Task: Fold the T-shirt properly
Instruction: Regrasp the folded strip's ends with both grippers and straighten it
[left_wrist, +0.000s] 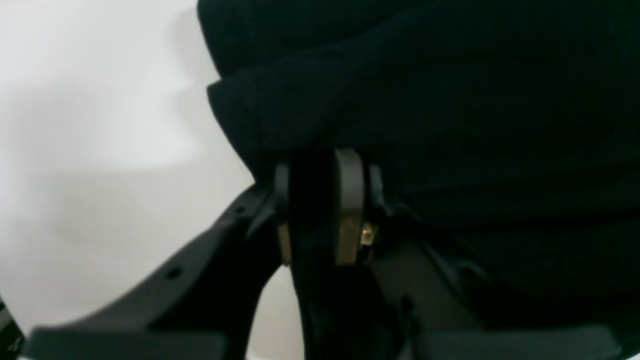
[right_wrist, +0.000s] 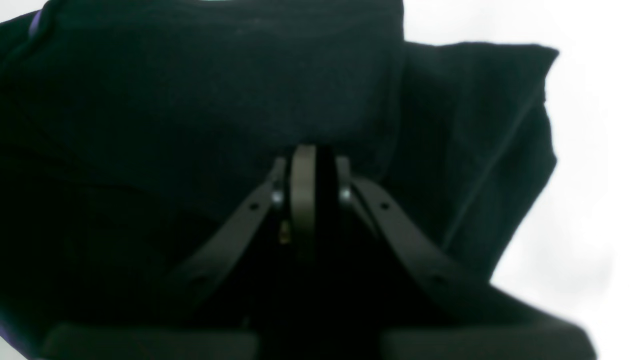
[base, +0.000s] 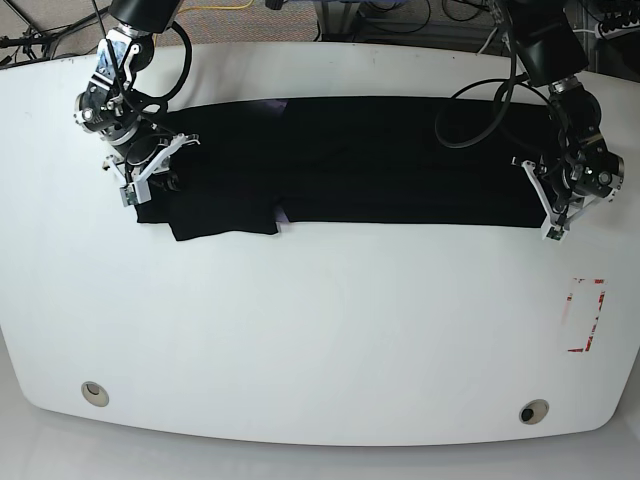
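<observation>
You have the T-shirt (base: 360, 160) lying across the far half of the white table (base: 320, 330) as a long black band, running from one arm to the other; a sleeve flap (base: 225, 215) hangs out of its near edge toward the base view's left end. Your right gripper (base: 150, 180) sits at that left end of the band; in its wrist view the jaws stand pressed together with black cloth (right_wrist: 200, 100) gathered between and above them, so it is pinching the T-shirt. Your left gripper (base: 555, 205) sits at the opposite end, on the base view's right; its wrist view shows the fingers (left_wrist: 350, 200) drawn close with a fold of the dark fabric (left_wrist: 425, 100) caught between them, white table showing to the side. A red-outlined marking (base: 583, 315) lies on the table near the right edge, well apart from the garment; two round fittings (base: 95, 392) sit by the near edge.
</observation>
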